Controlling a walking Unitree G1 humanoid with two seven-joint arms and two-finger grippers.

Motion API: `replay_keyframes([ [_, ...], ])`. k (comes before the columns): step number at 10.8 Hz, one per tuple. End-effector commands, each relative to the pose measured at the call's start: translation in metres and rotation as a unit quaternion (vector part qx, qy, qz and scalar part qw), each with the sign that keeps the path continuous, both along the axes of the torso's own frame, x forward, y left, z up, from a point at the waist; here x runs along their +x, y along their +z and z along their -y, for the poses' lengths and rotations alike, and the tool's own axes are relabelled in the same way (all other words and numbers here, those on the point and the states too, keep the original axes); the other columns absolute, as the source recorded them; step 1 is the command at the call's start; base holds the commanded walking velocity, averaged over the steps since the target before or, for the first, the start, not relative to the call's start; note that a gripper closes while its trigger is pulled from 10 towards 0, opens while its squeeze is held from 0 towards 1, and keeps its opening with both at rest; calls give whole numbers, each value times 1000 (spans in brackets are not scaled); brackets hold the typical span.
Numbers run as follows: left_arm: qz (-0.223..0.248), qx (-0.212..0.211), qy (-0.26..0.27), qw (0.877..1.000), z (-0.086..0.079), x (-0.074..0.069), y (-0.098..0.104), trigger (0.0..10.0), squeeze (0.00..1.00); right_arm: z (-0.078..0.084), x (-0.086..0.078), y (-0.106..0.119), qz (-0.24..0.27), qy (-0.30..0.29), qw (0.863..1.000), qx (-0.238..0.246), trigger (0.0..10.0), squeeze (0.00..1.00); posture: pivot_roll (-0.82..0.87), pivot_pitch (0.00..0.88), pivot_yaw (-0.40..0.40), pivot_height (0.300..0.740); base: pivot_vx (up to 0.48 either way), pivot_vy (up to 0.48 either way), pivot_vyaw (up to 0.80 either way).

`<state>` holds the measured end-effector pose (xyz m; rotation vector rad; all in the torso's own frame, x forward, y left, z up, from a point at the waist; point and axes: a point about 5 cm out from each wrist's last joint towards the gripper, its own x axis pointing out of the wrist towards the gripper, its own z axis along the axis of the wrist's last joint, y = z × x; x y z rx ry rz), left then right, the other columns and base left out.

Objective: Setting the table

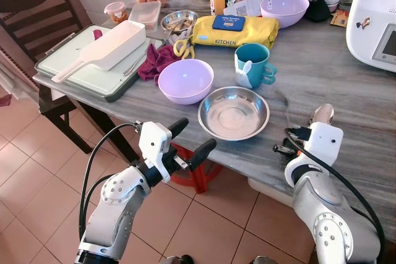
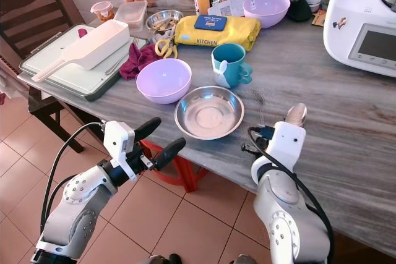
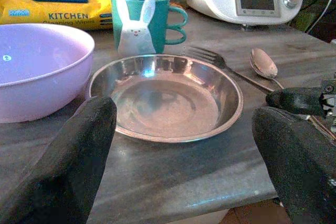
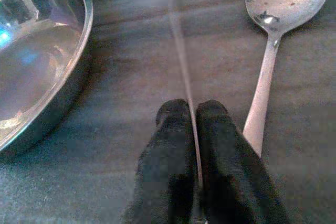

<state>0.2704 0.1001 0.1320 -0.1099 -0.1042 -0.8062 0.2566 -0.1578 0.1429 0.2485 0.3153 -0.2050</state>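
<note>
Down at the lower right of the frame, the right gripper (image 4: pixel 195 111) has its fingers clenched on the thin handle of a fork (image 3: pixel 210 59), low over the grey table (image 1: pixel 346 91) between the steel bowl (image 1: pixel 234 113) and a spoon (image 4: pixel 273 30). Lower left, the left gripper (image 1: pixel 192 137) hovers off the table edge, fingers spread apart.

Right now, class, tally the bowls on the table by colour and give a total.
Lilac bowls: 2
Steel bowls: 2
Total: 4
</note>
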Motion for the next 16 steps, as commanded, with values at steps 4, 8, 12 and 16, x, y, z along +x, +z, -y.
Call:
replay_keyframes([
  [4, -4, 8, 6, 1000, -4, 1, -3, 10000, 0, -8, -6, -15, -42, 8, 998, 38, 0, 0, -114, 124, 156, 740, 0, 0, 0],
  [8, 0, 14, 5, 1000, -4, 1, -3, 10000, 0, -21, 0, 1, 9, 19, 990, 137, 0, 0, -112, 126, 156, 740, 0, 0, 0],
  [12, 2, 17, 2, 1000, -3, 0, -3, 10000, 0, -24, -11, -1, 34, 9, 961, 276, 0, 0, -110, 126, 162, 740, 0, 0, 0],
  [16, 4, 18, -7, 1000, 0, 2, -2, 10000, 0, -25, -21, -9, 31, -18, 908, 417, 39, 0, -125, 122, 171, 740, 0, 0, 0],
])
